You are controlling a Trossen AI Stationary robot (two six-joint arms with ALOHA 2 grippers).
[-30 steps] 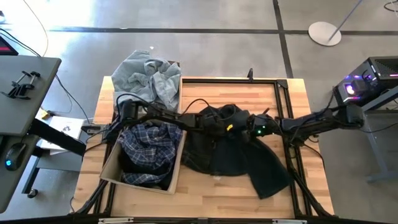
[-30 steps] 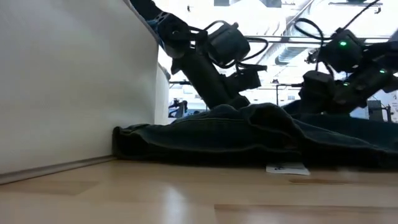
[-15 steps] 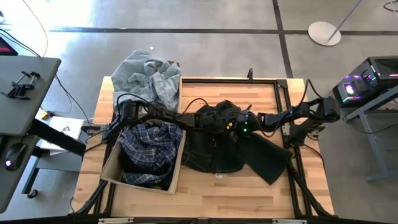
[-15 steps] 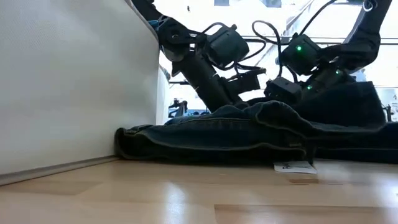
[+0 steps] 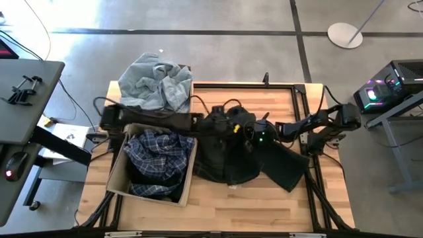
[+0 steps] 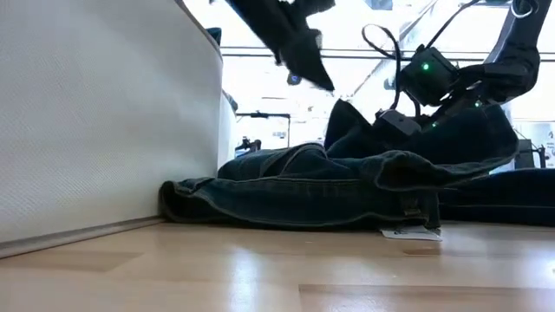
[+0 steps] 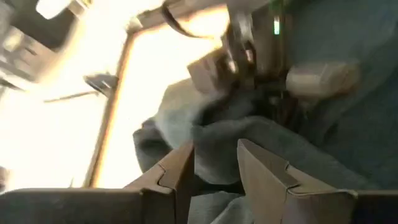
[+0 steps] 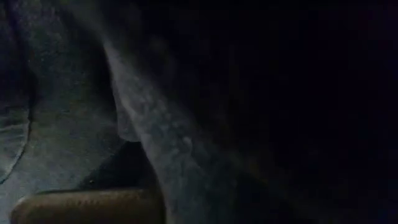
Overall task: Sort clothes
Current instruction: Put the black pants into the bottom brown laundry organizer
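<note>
A dark denim garment (image 5: pixel 228 162) (image 6: pixel 303 186) lies crumpled on the middle of the table. My left gripper (image 5: pixel 231 127) (image 7: pixel 214 149) reaches in from the table's left, is raised above the garment and is partly open and empty. My right gripper (image 5: pixel 254 137) (image 6: pixel 390 121) comes from the table's right and is sunk into the same garment's top. Its wrist view is filled with dark cloth. A navy-white plaid garment (image 5: pixel 158 152) fills the near bin. Pale grey-blue clothes (image 5: pixel 155 82) are heaped in the far bin. My left gripper holds nothing between its two fingers. The fingers slant down from the table's left. The garment lies on the table.
Two beige fabric bins stand at the table's left, the near one (image 5: pixel 115 178) and the far one (image 5: pixel 188 92). The near bin's wall (image 6: pixel 104 130) fills the left of the low view. A white tag (image 6: pixel 408 232) lies on bare wood at the garment's near edge.
My left gripper has risen empty, while the dark denim stays on the table. My right gripper has gone toward the table's left and into the garment, and the garment's right part has bunched toward the middle.
</note>
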